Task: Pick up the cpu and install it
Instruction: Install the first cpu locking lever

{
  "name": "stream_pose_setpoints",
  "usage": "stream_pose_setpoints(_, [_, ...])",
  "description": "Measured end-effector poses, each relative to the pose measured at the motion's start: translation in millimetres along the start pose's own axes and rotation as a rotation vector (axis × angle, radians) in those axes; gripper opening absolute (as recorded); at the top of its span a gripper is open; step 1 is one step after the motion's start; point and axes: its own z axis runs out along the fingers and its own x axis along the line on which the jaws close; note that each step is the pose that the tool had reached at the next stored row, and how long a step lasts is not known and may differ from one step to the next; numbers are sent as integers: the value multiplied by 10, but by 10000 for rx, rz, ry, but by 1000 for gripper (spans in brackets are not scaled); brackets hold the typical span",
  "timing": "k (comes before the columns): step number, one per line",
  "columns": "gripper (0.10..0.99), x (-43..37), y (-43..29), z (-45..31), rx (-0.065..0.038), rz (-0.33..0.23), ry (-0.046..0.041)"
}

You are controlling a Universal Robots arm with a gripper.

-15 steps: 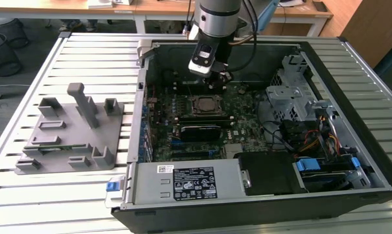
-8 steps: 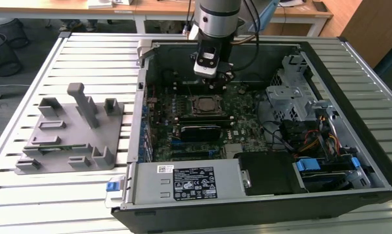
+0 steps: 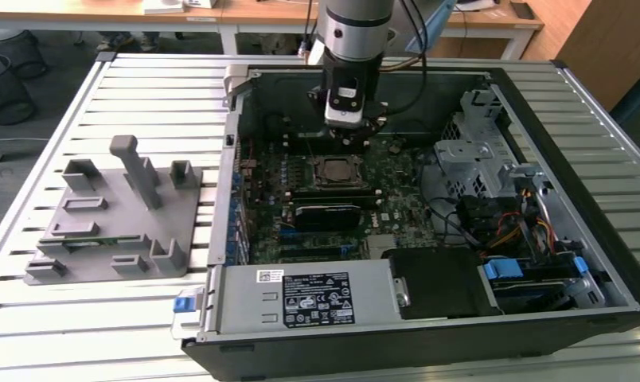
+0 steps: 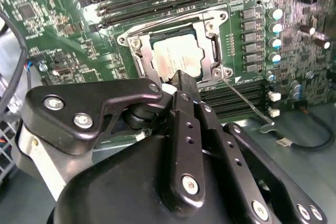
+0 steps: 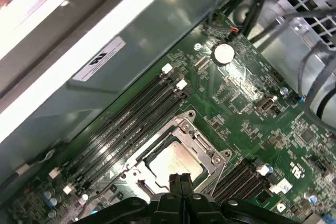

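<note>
Cpu: seated in socket; light, stiff, fragile; hold by edges. Gripper: fingers pressed together, empty.

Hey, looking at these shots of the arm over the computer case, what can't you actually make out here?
- Near edge of the cpu: covered by the pincer in both wrist views.
- Whether the cpu is fully seated in the socket frame: not visible from these angles.
- Pincer tips in the exterior view: too small to judge.
- Motherboard corner in the exterior view: hidden under the black box.
</note>
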Motion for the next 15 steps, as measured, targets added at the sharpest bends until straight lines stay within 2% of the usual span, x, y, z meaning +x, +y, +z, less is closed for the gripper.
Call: stream_pose_setpoints(15, [106, 0, 0, 5, -14, -2571, 8])
